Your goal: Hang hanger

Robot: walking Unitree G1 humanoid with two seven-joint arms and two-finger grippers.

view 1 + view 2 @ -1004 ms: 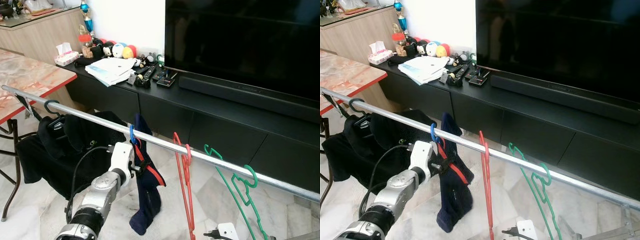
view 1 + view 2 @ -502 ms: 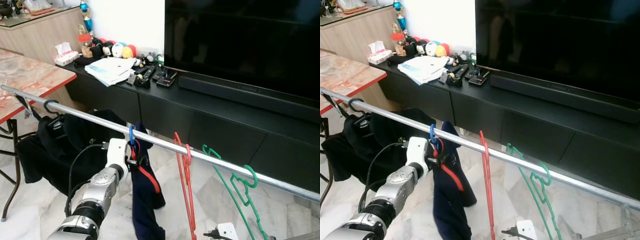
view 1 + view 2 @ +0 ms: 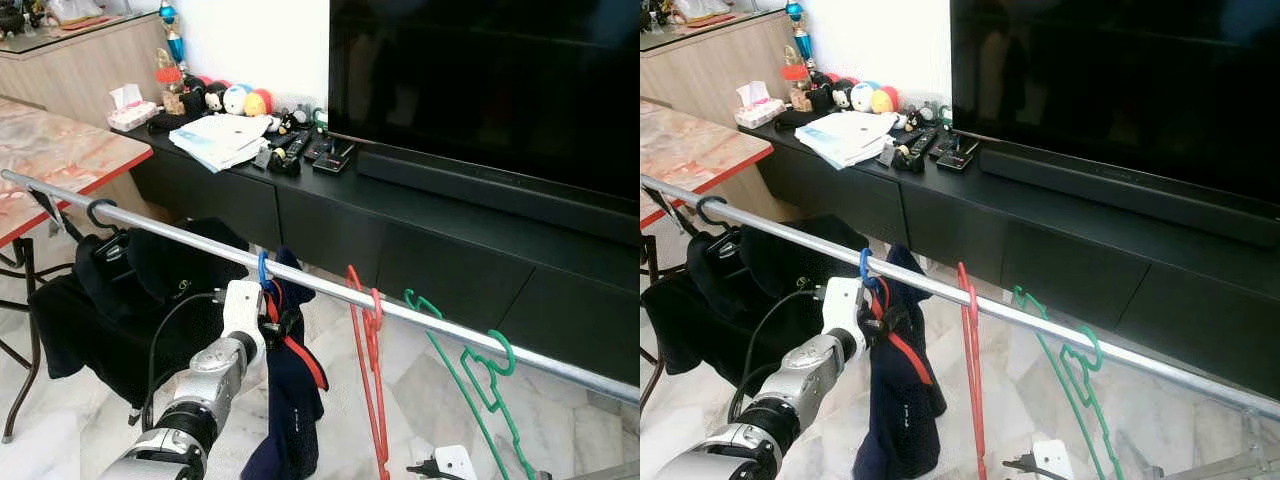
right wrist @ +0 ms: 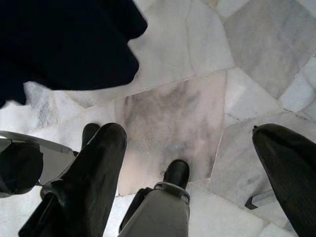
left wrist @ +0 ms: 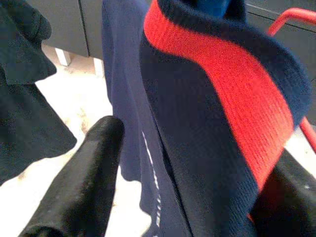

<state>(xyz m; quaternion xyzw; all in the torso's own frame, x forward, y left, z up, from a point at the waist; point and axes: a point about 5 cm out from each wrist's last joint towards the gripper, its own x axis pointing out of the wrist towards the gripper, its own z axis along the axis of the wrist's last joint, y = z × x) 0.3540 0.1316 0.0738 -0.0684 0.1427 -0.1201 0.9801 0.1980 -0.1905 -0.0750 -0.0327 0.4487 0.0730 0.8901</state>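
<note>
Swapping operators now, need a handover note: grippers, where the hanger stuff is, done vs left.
Left gripper: up at the rail, fingers apart around the navy garment with the red stripe.
Right gripper: idle, open, pointing at the marble floor.
Blue hanger: hook over the metal rail, navy garment hanging from it.
Also on the rail: black garment on a black hanger, empty red hanger, empty green hanger.
Done: blue hook looks seated.
Left: probably back the left gripper clear of the fabric.
</note>
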